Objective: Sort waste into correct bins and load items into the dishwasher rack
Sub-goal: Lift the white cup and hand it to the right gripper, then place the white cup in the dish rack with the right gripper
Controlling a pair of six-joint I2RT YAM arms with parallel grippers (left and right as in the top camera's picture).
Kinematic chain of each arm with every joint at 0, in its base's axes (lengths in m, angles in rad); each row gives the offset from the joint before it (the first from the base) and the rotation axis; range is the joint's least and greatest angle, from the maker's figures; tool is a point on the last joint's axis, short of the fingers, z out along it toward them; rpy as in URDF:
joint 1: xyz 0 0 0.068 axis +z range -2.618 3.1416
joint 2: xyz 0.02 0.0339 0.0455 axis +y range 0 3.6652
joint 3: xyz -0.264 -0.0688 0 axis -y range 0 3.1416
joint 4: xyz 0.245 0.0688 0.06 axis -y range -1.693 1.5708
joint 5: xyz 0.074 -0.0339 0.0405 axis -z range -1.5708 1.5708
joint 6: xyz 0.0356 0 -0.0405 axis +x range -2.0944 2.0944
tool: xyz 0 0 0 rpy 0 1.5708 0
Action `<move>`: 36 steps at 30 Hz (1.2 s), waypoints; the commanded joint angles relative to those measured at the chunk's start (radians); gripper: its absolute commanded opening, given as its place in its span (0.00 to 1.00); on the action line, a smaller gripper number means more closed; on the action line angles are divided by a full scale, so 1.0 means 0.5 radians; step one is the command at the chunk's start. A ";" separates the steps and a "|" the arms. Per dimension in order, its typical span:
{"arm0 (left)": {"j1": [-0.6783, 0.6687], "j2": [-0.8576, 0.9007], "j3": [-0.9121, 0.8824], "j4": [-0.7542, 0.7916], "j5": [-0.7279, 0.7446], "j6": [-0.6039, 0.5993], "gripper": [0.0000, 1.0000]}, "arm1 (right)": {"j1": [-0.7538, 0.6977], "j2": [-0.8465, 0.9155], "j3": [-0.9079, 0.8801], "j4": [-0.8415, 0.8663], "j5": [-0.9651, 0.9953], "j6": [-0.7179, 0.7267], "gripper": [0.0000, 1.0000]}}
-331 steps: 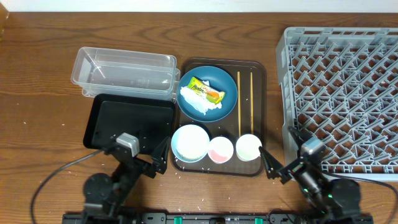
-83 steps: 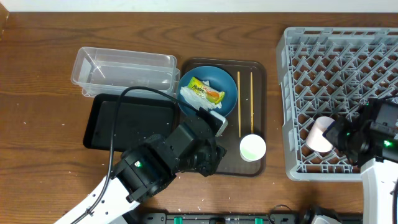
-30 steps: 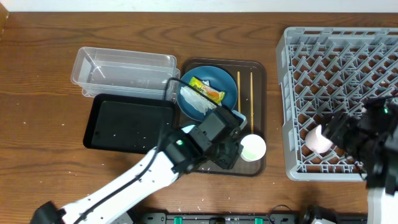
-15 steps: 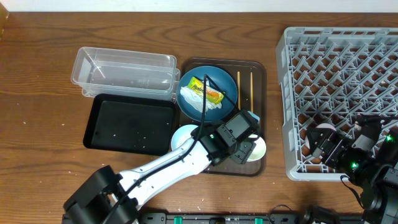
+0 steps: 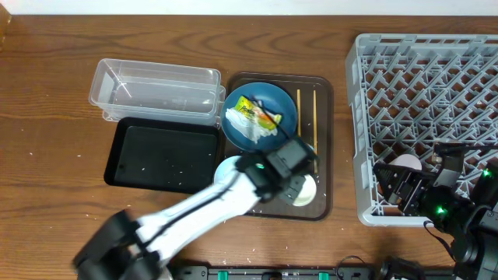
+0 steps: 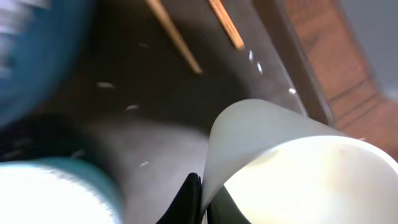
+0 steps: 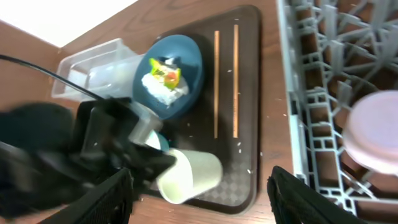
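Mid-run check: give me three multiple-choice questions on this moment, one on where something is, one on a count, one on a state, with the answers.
1. Where is the pink cup? A in the black tray; B in the grey rack; C in the clear tub.
2. How many chopsticks lie on the brown tray? A one; B two; C four.
3. How does the white cup sit? A upright; B upside down; C tipped sideways.
Answers: 1 B, it sits among the rack's bars; 2 B, a parallel pair shows; 3 C, the right wrist view shows its wall and mouth slanted.
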 commanded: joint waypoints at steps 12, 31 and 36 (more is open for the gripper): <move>1.219 -0.593 0.098 -0.040 2.220 0.076 0.06 | 0.242 0.002 0.000 0.321 -0.694 -0.227 0.76; 1.315 -0.591 0.098 0.113 2.889 0.097 0.06 | 1.415 0.459 0.000 1.390 -0.425 0.217 0.78; 1.315 -0.591 0.098 0.113 2.888 0.097 0.06 | 1.495 0.526 0.000 1.533 -0.507 0.259 0.45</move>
